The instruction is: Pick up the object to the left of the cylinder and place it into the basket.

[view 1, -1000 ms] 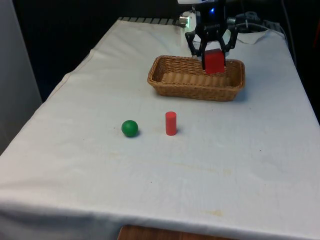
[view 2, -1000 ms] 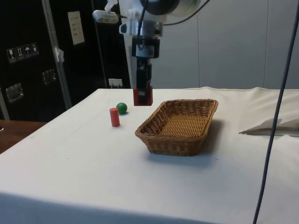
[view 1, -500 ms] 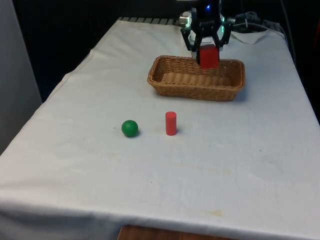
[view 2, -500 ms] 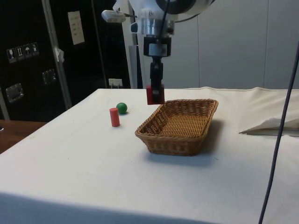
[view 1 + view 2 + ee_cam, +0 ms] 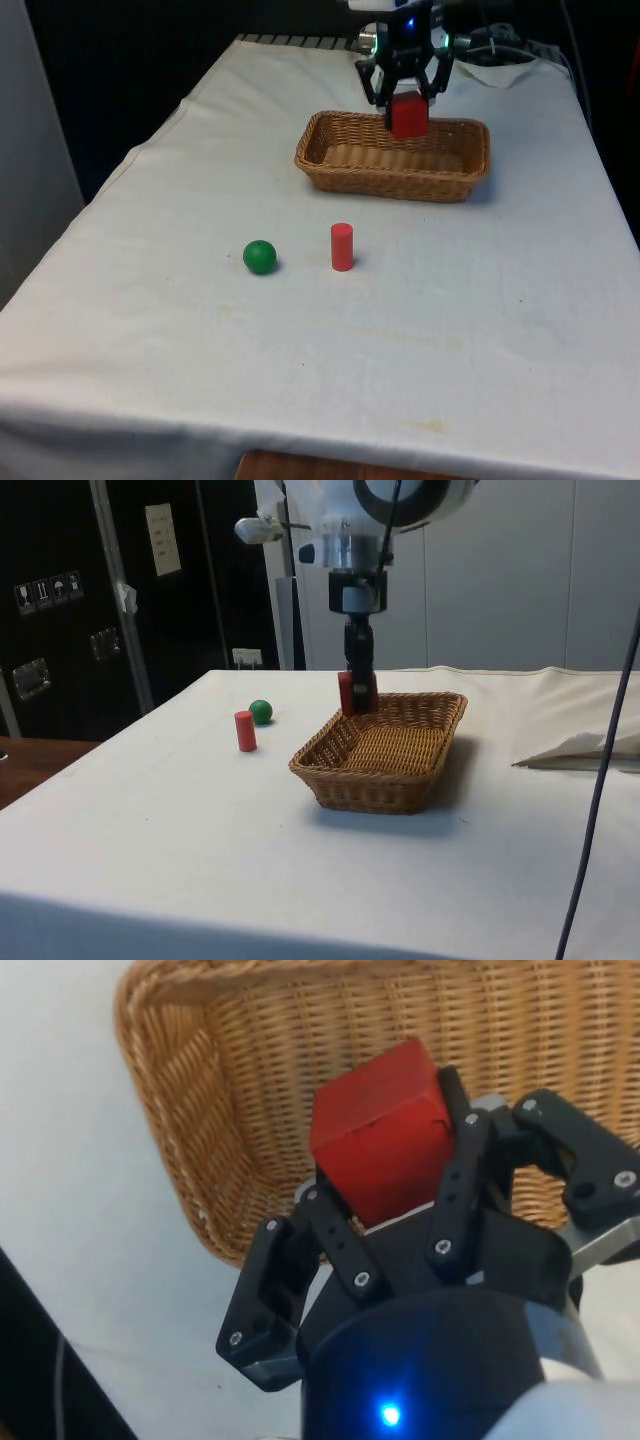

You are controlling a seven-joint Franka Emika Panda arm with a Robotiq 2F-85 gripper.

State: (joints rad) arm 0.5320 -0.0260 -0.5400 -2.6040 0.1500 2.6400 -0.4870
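Note:
My gripper [image 5: 408, 105] is shut on a red block [image 5: 408, 114], holding it in the air above the wicker basket [image 5: 340, 170]. From the side, the red block [image 5: 346, 692] hangs over the basket's [image 5: 355, 788] end nearest the cylinder. In the wrist view the red block [image 5: 384, 1132] sits between the fingers [image 5: 458, 1195] with the basket's floor [image 5: 250, 1070] below. A red cylinder [image 5: 342, 246] stands upright on the cloth, with a green ball [image 5: 259, 256] on the front view's left of it. Both are well away from the gripper.
The basket's inside holds nothing else. The cylinder [image 5: 244, 730] and ball [image 5: 261, 711] lie towards the table's near half in the front view. A fold of white cloth [image 5: 580, 750] lies beyond the basket. A dark cable [image 5: 597, 770] hangs at the side view's right.
The gripper has carried the red block across from outside the basket's rim to above its inside, moving towards the front view's left and away from the camera.

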